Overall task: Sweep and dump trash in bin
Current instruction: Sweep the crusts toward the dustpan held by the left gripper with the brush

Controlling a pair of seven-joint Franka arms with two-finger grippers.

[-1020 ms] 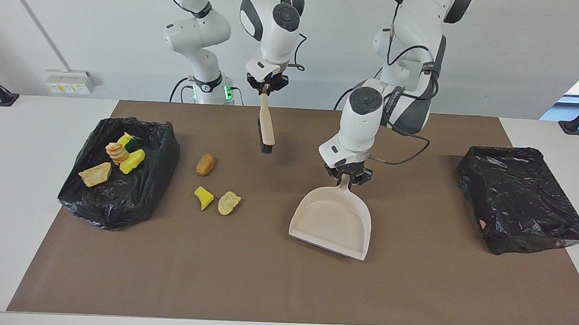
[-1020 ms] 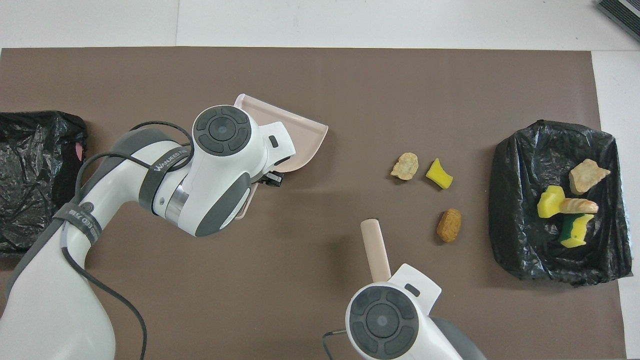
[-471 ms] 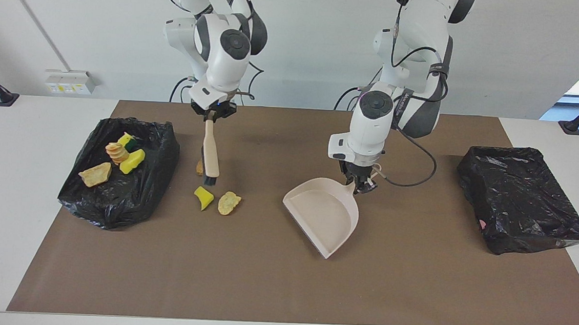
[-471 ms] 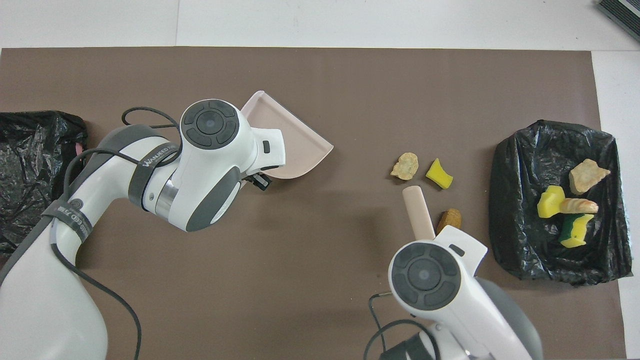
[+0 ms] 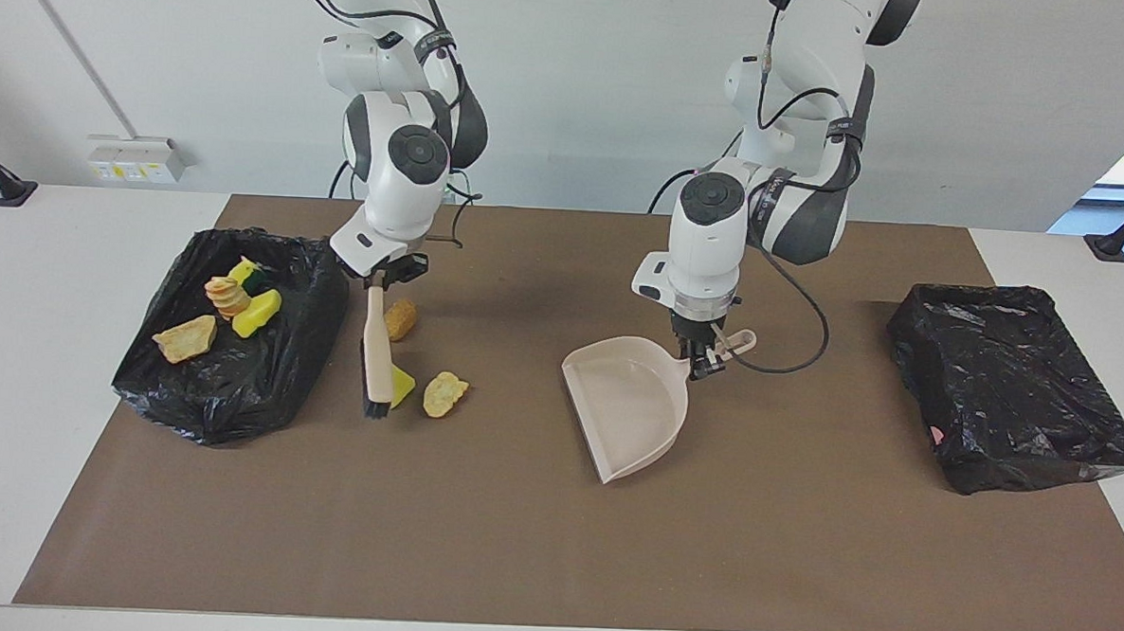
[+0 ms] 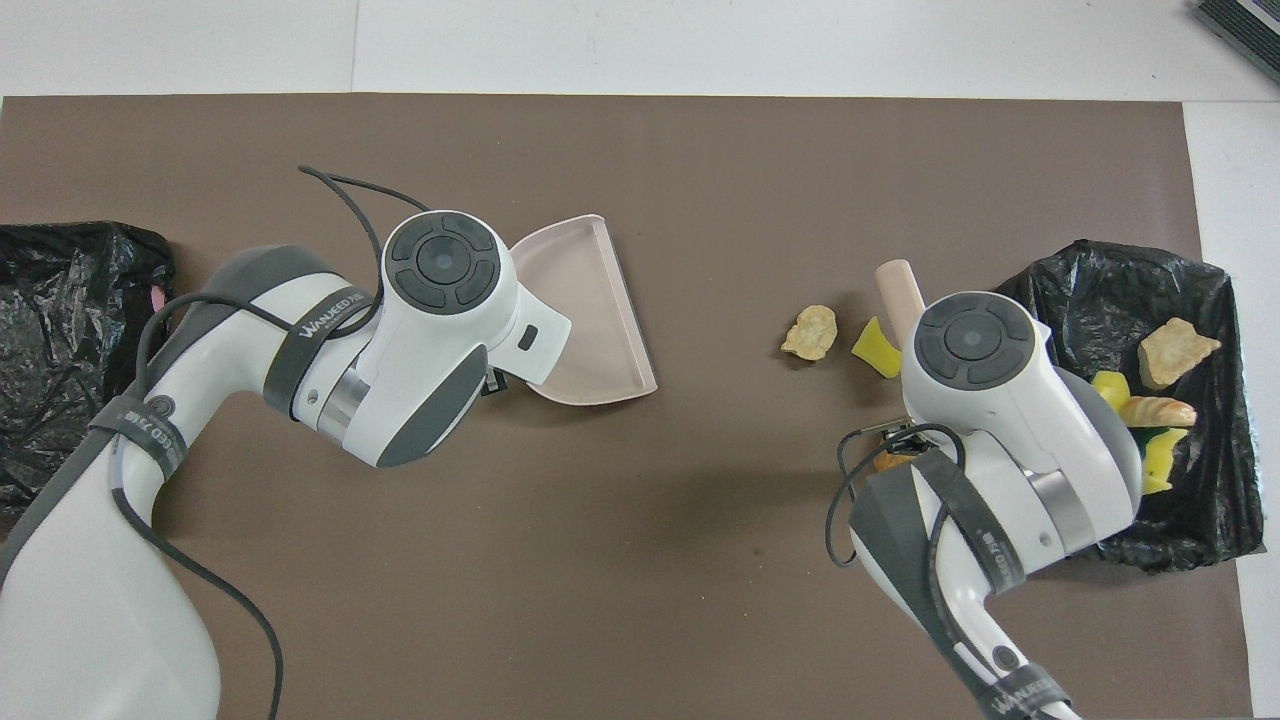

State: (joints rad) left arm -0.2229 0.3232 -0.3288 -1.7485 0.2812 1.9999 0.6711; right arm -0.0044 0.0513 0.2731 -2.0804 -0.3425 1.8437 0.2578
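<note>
Gripping brush (image 5: pixel 376 360) by handle top, right gripper (image 5: pixel 386 272) at upper left-centre of facing view, jaws clamped on it; brush reaches forward, closer to level than upright, bristles down at mat (image 5: pixel 533 542), tip just beside yellow scrap (image 5: pixel 400 385). Holding beige dustpan (image 5: pixel 629 404) at frame centre, left gripper (image 5: pixel 703 352) pinched shut on handle, pan mouth turned toward lower left of frame, twd scraps. Loose trash on mat, left-centre of facing view: orange-brown scrap (image 5: pixel 399 319) just by brush handle, yellow scrap partly hid by brush, tan scrap (image 5: pixel 444 394) beside it. Four more scraps lying in black-lined bin (image 5: pixel 236 387) at left of frame: tan (image 5: pixel 184 338), yellow (image 5: pixel 258 312), striped tan (image 5: pixel 226 295), yellow-w/-green (image 5: pixel 246 272). Second black-lined bin (image 5: pixel 1014 392) at right of frame. In overhead view, right arm covers orange-brown scrap & part of bin.
</note>
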